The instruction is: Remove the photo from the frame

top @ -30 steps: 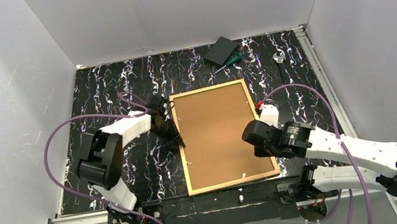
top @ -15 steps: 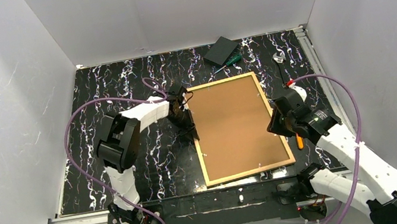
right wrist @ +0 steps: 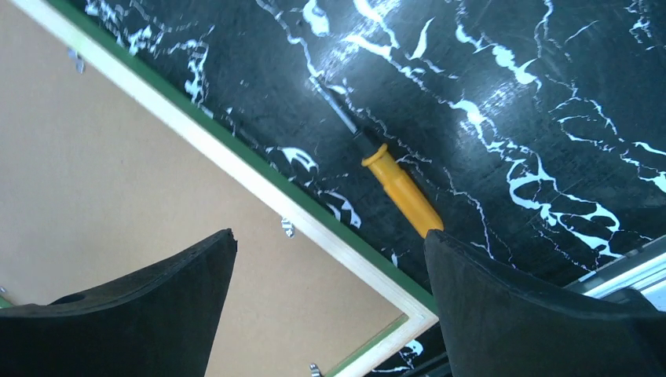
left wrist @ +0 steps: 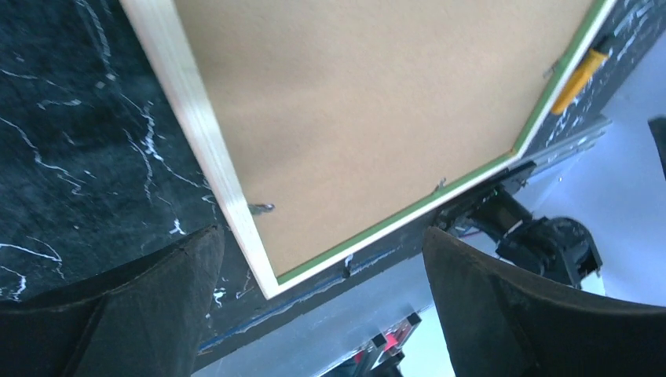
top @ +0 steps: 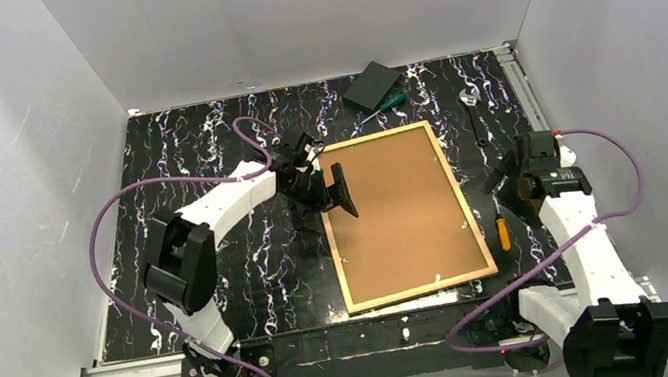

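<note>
Brown backing board (top: 394, 209) faces up, so the photo is not out yet.
On the black marbled counter (top: 251, 262) the frame (top: 422, 289) lies face down at the centre of the top view. The photo is hidden under the board and cannot be seen. The left gripper (left wrist: 322, 232) hangs over the frame's 11 o'clock corner, jaws spread wide and holding nothing. The right gripper (right wrist: 330, 236) is at 3 o'clock of the frame, above an orange screwdriver (right wrist: 400, 188), also wide apart and empty. Small metal tabs (left wrist: 261, 208) sit on the inner rim. I judge the task is at an early stage: the tabs, the board and then the photo are left.
</note>
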Robot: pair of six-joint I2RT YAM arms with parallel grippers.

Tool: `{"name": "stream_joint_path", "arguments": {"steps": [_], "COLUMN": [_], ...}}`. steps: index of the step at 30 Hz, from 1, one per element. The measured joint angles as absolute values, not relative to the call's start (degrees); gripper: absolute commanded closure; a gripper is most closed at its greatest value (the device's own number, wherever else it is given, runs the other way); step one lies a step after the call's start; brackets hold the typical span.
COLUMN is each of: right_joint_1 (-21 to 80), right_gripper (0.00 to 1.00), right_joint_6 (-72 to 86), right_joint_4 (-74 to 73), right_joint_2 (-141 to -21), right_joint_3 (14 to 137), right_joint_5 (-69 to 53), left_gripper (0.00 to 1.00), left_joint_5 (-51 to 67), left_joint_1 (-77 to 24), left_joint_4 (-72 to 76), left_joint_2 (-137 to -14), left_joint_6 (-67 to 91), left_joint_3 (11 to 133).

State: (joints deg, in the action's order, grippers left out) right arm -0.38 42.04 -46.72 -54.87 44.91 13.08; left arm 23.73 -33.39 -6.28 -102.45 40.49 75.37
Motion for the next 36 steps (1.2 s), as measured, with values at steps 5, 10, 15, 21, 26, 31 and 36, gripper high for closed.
{"name": "stream_joint_path", "arguments": {"steps": [5,10,15,21,26,31,36], "right_joint_1": [-6.94,-8.23,-8.25,-8.29,-8.49,-8.62,-8.95], "right_gripper": [0.03,0.03,0.03,0.03,0.04,0.03,0.02], "right_joint_6": [40.21,39.62,40.6,40.77,41.43,43.05,45.12], "right_joint_4": [-44.49,-41.3,-40.29,-38.92,-39.16,-42.39,-48.62], "right_joint_2": [-56.25,-56.77,-56.6,-55.64,-53.74,-51.62,-49.84], "right_joint_3": [44.01,42.37,40.25,39.22,39.2,39.22,39.22], "right_joint_5": [10.11,7.27,7.07,7.55,7.53,7.81,8.29], "left_gripper": [0.02,0.02,0.02,0.02,0.02,0.02,0.02], "left_joint_5": [25.02,25.61,25.76,25.41,24.73,23.11,21.98], "left_joint_1": [-35.35,-37.08,-37.93,-38.35,-38.48,-38.48,-38.5], "left_joint_4": [-7.44,-8.38,-10.72,-13.8,-16.29,-17.52,-17.56], "left_joint_2": [-100.07,-99.81,-100.03,-100.07,-100.07,-100.01,-97.78], "left_joint_6": [39.27,38.87,38.94,38.09,36.01,32.58,29.87], "left_joint_3": [75.37,75.4,76.9,79.7,82.72,83.4,82.78]}}
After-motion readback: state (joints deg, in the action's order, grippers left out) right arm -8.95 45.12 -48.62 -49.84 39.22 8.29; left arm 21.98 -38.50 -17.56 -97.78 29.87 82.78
